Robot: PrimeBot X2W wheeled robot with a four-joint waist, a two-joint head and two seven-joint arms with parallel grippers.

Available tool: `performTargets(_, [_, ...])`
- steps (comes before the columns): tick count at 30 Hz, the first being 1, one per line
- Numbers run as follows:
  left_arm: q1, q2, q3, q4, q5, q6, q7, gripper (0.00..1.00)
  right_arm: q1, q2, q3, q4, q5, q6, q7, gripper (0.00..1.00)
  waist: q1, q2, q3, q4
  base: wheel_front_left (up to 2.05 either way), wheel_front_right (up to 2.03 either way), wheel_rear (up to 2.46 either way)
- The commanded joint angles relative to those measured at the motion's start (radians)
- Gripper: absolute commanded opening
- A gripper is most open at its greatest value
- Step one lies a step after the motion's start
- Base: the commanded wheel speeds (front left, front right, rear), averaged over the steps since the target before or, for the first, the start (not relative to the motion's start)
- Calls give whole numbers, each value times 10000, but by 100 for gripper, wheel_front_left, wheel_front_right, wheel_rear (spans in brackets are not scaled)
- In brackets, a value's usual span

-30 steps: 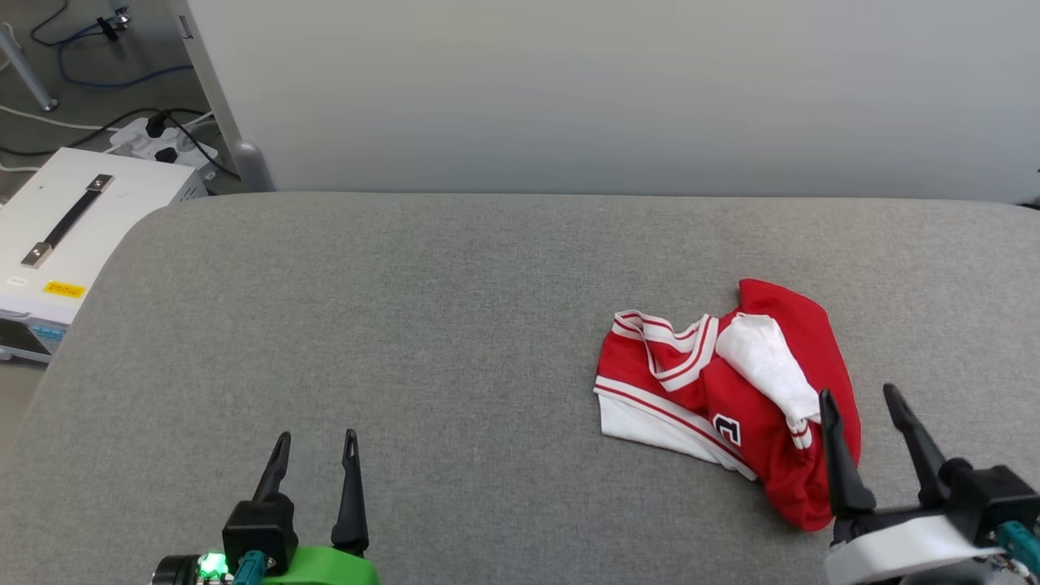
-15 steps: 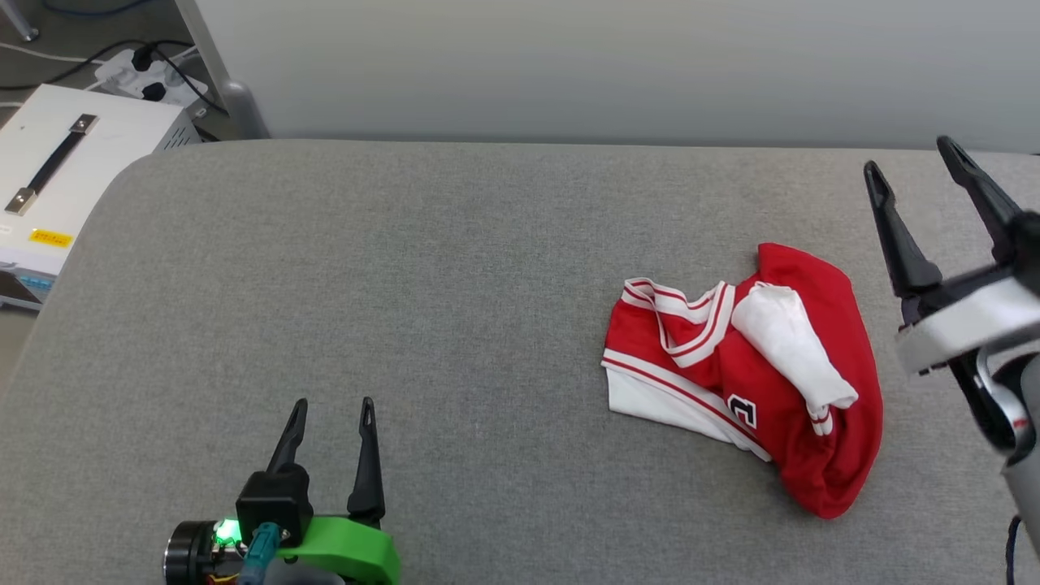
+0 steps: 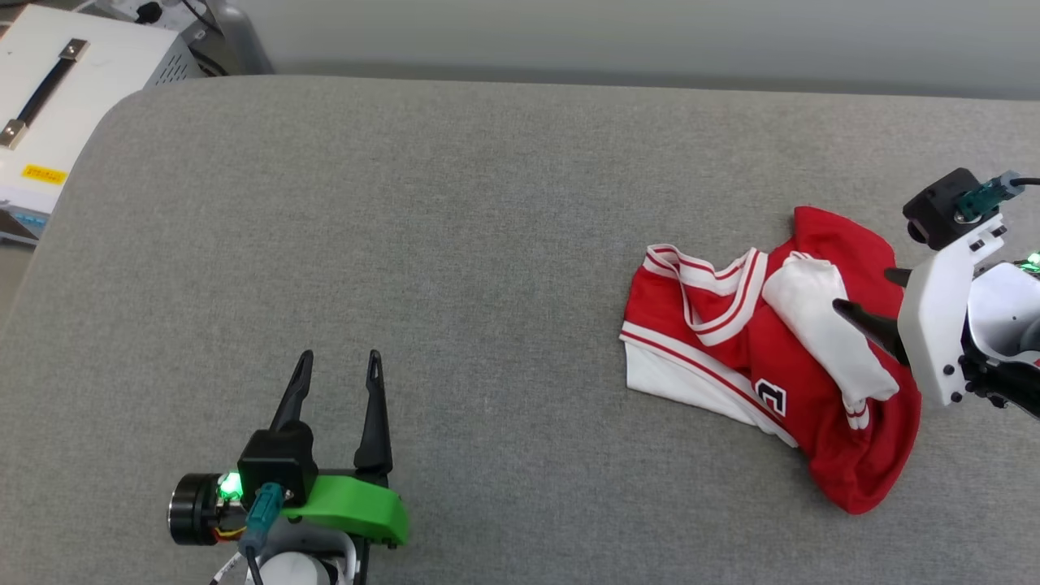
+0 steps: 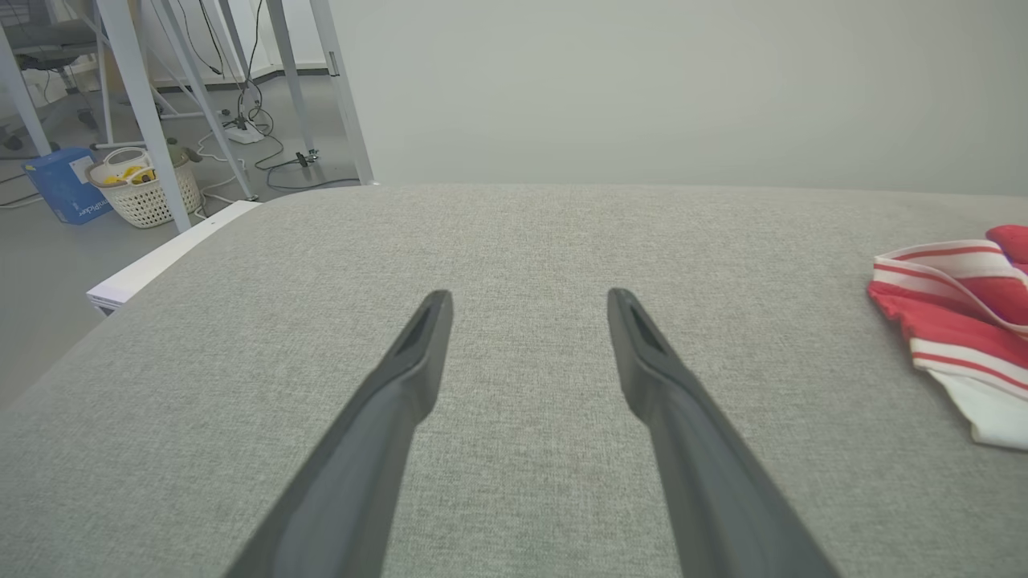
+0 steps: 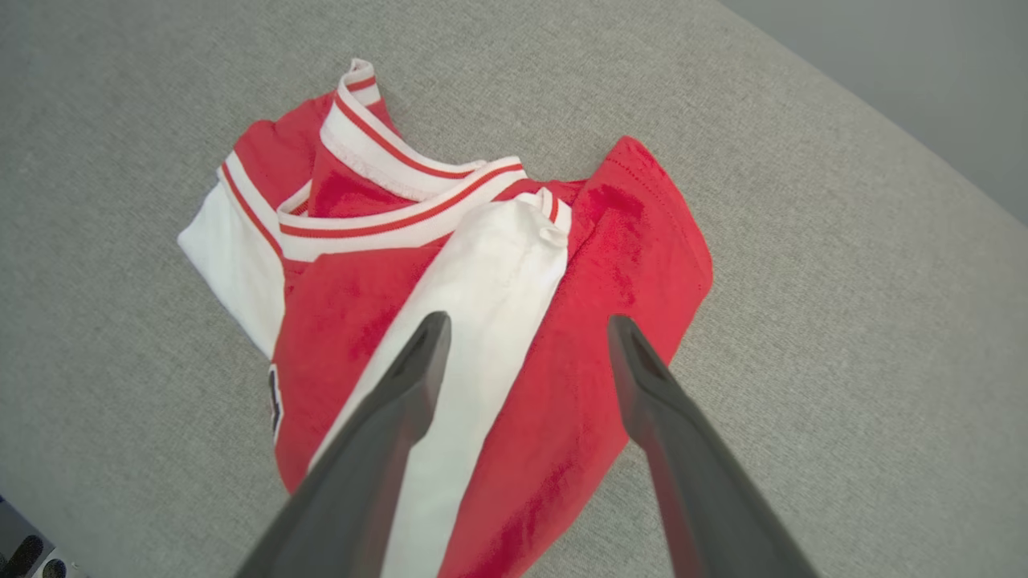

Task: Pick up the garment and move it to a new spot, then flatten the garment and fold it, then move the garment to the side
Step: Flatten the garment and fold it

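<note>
- The red basketball-jersey garment with white sleeves and striped trim [image 3: 731,357] lies crumpled on the right side of the grey cloth-covered desk [image 3: 487,244], about midway between its near and far edges. One white sleeve [image 5: 490,305] is draped across the top of the heap.
- The right gripper [image 3: 861,289] hangs over the heap's right part with its fingers spread and nothing between them. In the right wrist view they frame the sleeve and the red cloth beside it. They do not touch the cloth.
- The left gripper [image 3: 340,355] sits near and to the left, well apart from the garment, with its fingers released and empty.
- The cloth looks light, soft and limp, so it should sag and drape when lifted, and a thin single layer might slide out of a pinch.
- The bunched ridge where the sleeve overlaps the red body looks the best place to hold it, or else the thicker striped collar [image 5: 401,172].
- A wide bare stretch of the desk lies left of the garment.
- The desk's right edge seems close by, and a white case with a black handle [image 3: 49,106] stands beyond the far left corner.
</note>
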Motion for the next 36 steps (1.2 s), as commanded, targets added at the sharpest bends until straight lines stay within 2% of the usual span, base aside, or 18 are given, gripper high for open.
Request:
performTargets(1, [-263, -54, -46, -42, 76, -24, -57, 100, -268, 29, 176, 117, 248, -9, 162, 100, 0, -1, 448, 199, 0, 0, 0])
performTargets(7, [-640, -69, -250, 4, 25, 11, -57, 100, -358, 259, 1206, 1077, 456, -9, 263, 100, 0, -1, 996, 435, 0, 0, 0])
performTargets(10, [-719, -72, -266, 48, -30, 60, -57, 100, -495, 324, 1524, 1226, 308, -9, -532, 100, 0, -1, 1077, 464, 0, 0, 0])
performTargets(11, [-727, -72, -250, 68, -51, 83, -57, 100, -569, 334, 1588, 1280, 216, -9, -944, 31, 0, -1, 1075, 440, 0, 0, 0])
performTargets(12, [-721, -73, -230, 90, -64, 100, -57, 100, -614, 354, 1638, 1295, 217, -9, -1250, 0, 0, -1, 1040, 407, 0, 0, 0])
performTargets(18, [-552, -74, -117, 179, -62, 150, -57, 100, -864, 327, 1418, 1183, 736, -9, -3081, 0, 0, -1, 662, 53, 0, 0, 0])
performTargets(25, [-417, -75, -105, 151, -39, 160, -57, 100, -319, -293, -55, 1405, 1664, -9, -4731, 0, 0, -1, 439, -207, 0, 0, 0])
performTargets(31, [-301, -75, 10, 105, 25, 141, -57, 100, 945, -1006, -1620, 2768, 2272, -9, -5509, 0, 0, -1, 467, -263, 0, 0, 0])
performTargets(36, [-308, -75, 116, 46, 76, 119, -57, 100, 2006, -1026, -2592, 4261, 2649, -9, -5730, 0, 0, -1, 717, -281, 0, 0, 0])
